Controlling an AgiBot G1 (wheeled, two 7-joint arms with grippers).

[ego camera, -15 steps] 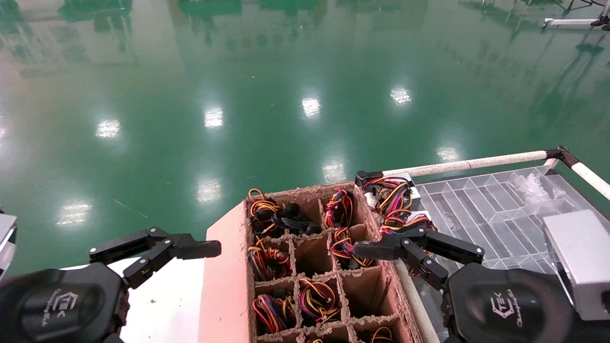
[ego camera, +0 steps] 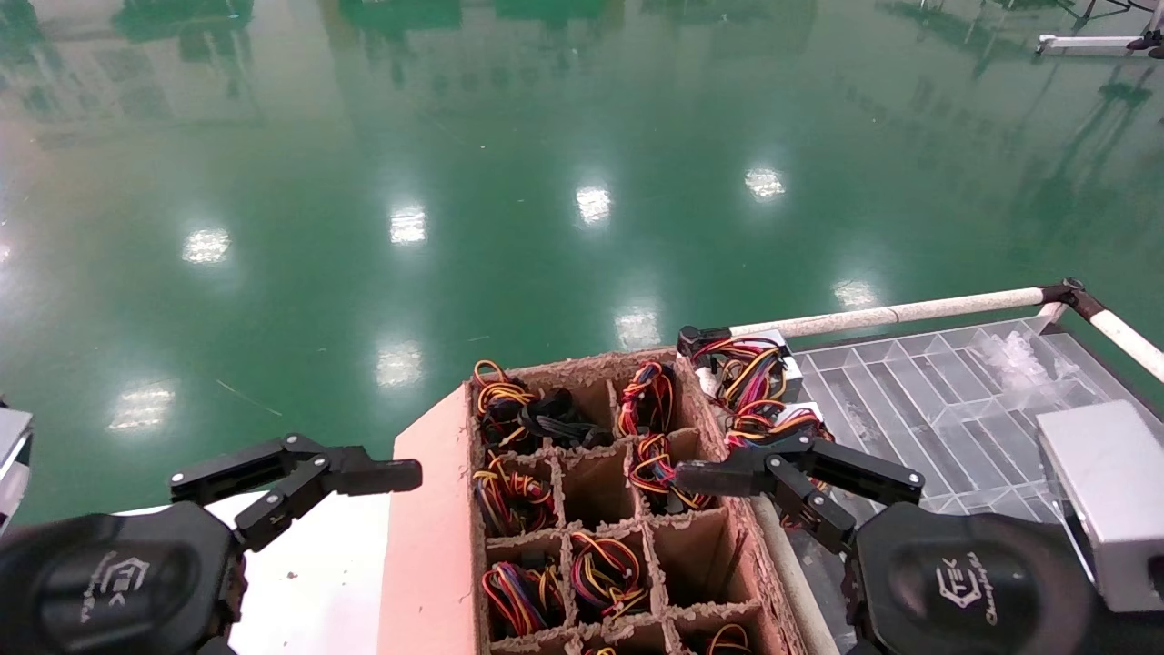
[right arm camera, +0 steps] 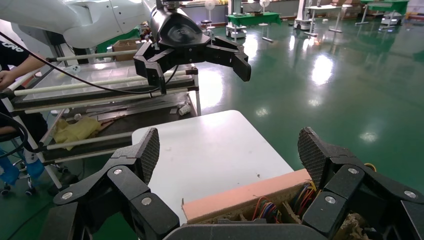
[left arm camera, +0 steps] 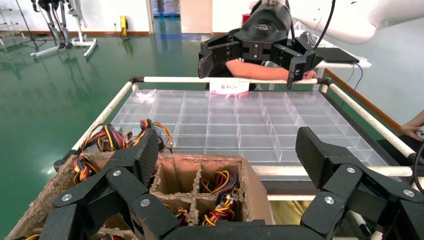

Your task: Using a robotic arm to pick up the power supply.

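Note:
Several power supplies sit in the cells of a brown cardboard box (ego camera: 427, 509), showing as bunches of coloured wires (ego camera: 509, 496). Another power supply (ego camera: 750, 382), silver-grey with a wire bunch, lies just outside the box's far right corner, on the clear tray's edge. My right gripper (ego camera: 700, 478) hovers open over the box's right side, its wire bunch just beyond it. Over the white table to the left of the box, my left gripper (ego camera: 391, 475) is open and empty. In the wrist views the left gripper (left arm camera: 227, 150) and the right gripper (right arm camera: 227, 150) both stand wide open.
A clear divided tray (ego camera: 946, 400) on a white-tubed cart (ego camera: 891, 315) stands right of the box. A plain silver box (ego camera: 1100, 500) without wires seen over it is part of my right arm. The white table (right arm camera: 210, 150) lies left of the box. Green floor lies beyond.

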